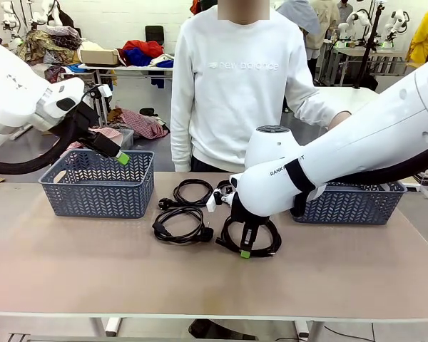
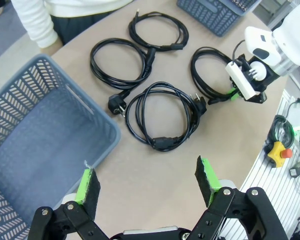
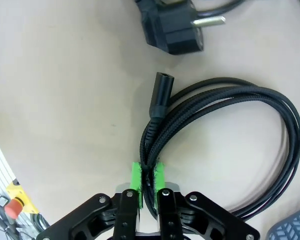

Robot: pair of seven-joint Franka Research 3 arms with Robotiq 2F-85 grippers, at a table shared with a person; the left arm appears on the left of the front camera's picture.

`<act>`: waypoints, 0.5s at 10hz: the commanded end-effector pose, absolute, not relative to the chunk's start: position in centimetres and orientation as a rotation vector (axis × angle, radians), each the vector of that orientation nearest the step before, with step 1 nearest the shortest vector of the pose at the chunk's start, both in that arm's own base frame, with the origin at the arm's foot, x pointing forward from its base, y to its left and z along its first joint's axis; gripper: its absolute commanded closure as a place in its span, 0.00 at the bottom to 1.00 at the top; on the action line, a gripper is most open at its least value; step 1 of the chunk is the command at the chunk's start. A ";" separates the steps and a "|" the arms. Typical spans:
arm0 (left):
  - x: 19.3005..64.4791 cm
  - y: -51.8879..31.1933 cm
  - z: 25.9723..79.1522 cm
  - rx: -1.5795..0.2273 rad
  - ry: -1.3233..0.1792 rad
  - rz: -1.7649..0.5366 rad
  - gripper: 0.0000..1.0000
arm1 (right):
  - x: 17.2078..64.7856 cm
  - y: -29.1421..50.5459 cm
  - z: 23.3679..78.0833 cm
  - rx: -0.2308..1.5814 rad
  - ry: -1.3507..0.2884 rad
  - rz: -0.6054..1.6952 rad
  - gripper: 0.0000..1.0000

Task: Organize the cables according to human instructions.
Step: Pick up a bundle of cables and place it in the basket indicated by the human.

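Several coiled black cables lie on the table between two baskets. My right gripper (image 1: 246, 251) points down at the rightmost cable (image 1: 265, 241) and is shut on its strands. In the right wrist view the green pads (image 3: 136, 176) pinch the braided cable (image 3: 230, 100) near its small connector. Other cables (image 1: 192, 191) (image 1: 180, 226) lie to the left of it. My left gripper (image 1: 121, 158) hangs open over the left basket's rim with nothing in it. In the left wrist view that gripper (image 2: 146, 172) is open above the table, with the cables (image 2: 162, 117) (image 2: 121, 59) (image 2: 160, 31) beyond it.
A grey-blue basket (image 1: 96, 184) stands at the left and another basket (image 1: 349, 203) at the right behind my right arm. A person in a white sweatshirt (image 1: 235, 85) stands at the far edge. A chunky plug (image 3: 175, 30) lies just left of the right gripper.
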State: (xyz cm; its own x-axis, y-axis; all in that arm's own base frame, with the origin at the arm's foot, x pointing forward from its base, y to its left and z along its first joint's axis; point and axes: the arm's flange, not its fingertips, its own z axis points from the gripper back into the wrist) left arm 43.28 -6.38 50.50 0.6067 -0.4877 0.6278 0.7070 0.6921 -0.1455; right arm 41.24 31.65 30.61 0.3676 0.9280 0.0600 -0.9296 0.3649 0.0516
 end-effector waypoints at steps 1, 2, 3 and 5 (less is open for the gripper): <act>43.2 -6.2 50.4 -0.425 -0.605 -0.729 0.00 | 40.6 30.9 31.4 0.021 0.008 1.114 1.00; 43.2 -6.2 50.4 -0.425 -0.605 -0.729 0.00 | 40.3 31.1 32.1 0.024 -0.012 1.125 1.00; 43.2 -6.2 50.4 -0.425 -0.605 -0.729 0.00 | 39.9 31.2 33.0 0.019 -0.008 1.150 1.00; 43.2 -6.2 50.4 -0.425 -0.605 -0.729 0.00 | 39.1 31.4 35.9 0.039 -0.007 1.196 1.00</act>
